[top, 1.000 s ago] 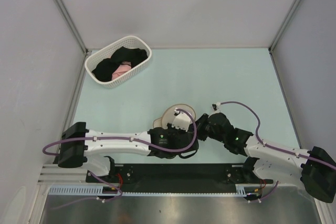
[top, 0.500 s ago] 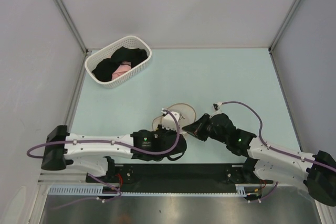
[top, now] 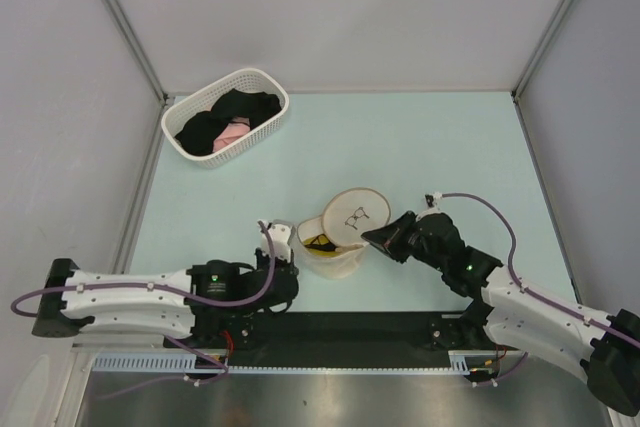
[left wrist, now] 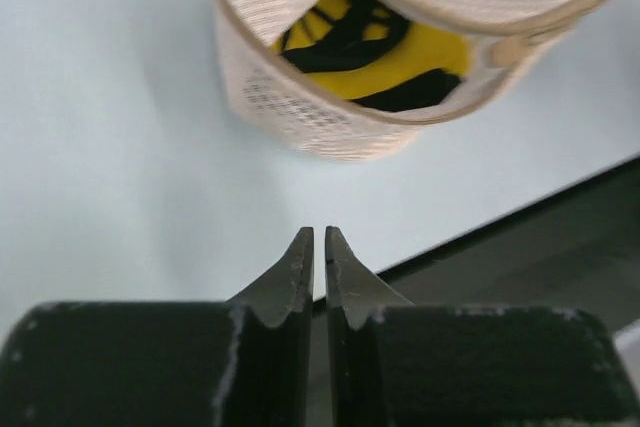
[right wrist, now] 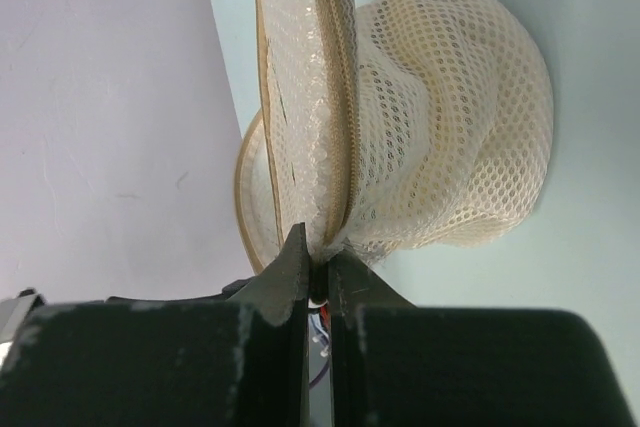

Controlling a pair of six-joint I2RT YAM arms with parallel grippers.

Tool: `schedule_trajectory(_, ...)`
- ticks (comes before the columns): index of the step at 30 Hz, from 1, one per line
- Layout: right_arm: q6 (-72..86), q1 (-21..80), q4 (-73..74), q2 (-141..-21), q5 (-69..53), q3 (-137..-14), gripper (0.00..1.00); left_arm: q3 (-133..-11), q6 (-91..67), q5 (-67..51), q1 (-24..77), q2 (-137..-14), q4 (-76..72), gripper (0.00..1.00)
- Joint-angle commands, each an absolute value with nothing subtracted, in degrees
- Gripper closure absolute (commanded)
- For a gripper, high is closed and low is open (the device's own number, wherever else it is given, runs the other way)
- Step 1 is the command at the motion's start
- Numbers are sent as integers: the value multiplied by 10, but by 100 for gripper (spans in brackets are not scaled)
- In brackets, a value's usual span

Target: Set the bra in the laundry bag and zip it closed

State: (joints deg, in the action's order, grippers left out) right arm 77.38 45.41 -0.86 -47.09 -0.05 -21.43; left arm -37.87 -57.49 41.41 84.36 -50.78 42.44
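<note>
Pale green worktop, bra in the bag, your right pincer clamped on its rim, left pincer pressed together, empty, alongside: zipping's next, so find the zip.

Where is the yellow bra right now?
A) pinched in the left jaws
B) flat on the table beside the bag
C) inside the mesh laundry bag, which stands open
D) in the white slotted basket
C: the left wrist view shows the bra inside the laundry bag, its yellow visible through the gap between the bag's two halves.
</note>
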Motion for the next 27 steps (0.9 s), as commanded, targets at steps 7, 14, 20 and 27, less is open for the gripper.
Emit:
schedule_trajectory(7, 730, 444, -30, -463, -72, -215, 100, -348, -372, 187, 791, -327, 137, 25)
schedule_trajectory(14, 721, 439, -28, -455, -84, -225, 100, -386, -392, -192, 572, -414, 128, 26)
schedule_trajectory(20, 721, 433, -26, -450, -91, -223, 100, -368, -405, -333, 518, -490, 80, 30)
schedule_trajectory(27, 716, 433, -32, -453, -99, -227, 100, -356, -404, -330, 500, -547, 55, 50)
